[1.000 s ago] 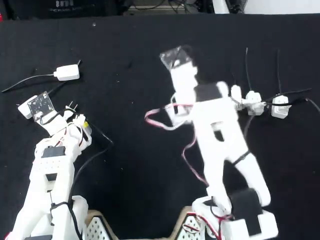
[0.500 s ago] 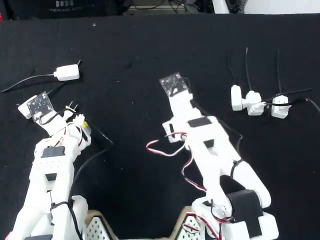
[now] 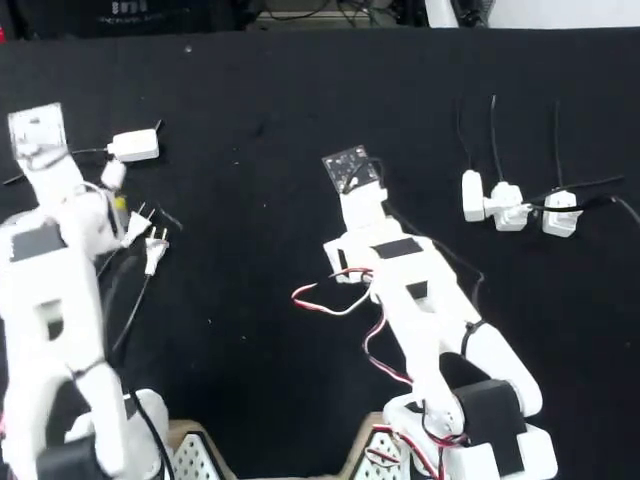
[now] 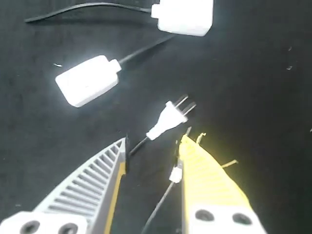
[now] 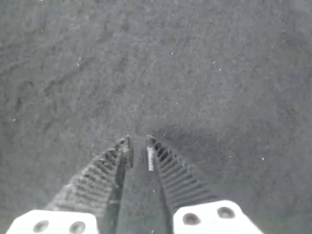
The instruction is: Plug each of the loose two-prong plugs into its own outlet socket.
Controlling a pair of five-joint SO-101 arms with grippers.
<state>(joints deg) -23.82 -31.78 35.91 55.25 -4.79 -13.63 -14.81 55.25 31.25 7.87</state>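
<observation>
The left gripper (image 4: pixel 153 141) is partly open over the black cloth-covered table (image 3: pixel 260 90), and a white two-prong plug on a black cord (image 4: pixel 170 117) is seen lying just ahead of its fingertips, with a white rectangular outlet socket (image 4: pixel 87 80) beyond and a second white socket (image 4: pixel 183 17) farther off. A second white two-prong plug (image 3: pixel 155 250) is laid just beside the first. The right gripper (image 5: pixel 138 146) is held over bare cloth near the table's middle, its fingers parted by only a narrow gap.
</observation>
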